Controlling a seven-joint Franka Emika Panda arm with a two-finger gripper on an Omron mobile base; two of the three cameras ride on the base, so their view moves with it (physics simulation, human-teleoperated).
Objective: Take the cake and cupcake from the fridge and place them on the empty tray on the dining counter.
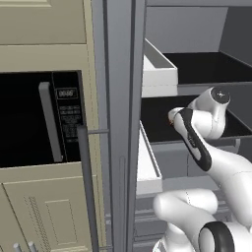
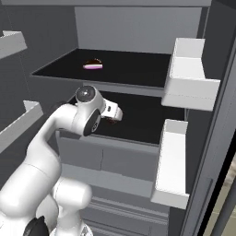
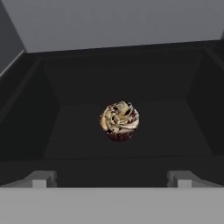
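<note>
Black fridge shelf (image 3: 65,131) holds cupcake (image 3: 120,121) before open claw (image 3: 112,179).

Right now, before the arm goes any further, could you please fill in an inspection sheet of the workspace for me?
Surface: black lower shelf inside the fridge, which stands open; a black upper shelf above it.
Job's things: cupcake upright on the lower shelf, untouched; cake lying on the upper shelf, toward its left.
Clutter: nothing seen on either shelf beyond these two.
Grippers: gripper open, fingertips wide apart, short of the cupcake and aimed at it, holding nothing.
Cables: nothing seen.
Surroundings: white door bins to the right, drawers below the lower shelf, black microwave in the beige cabinets left of the fridge.
</note>
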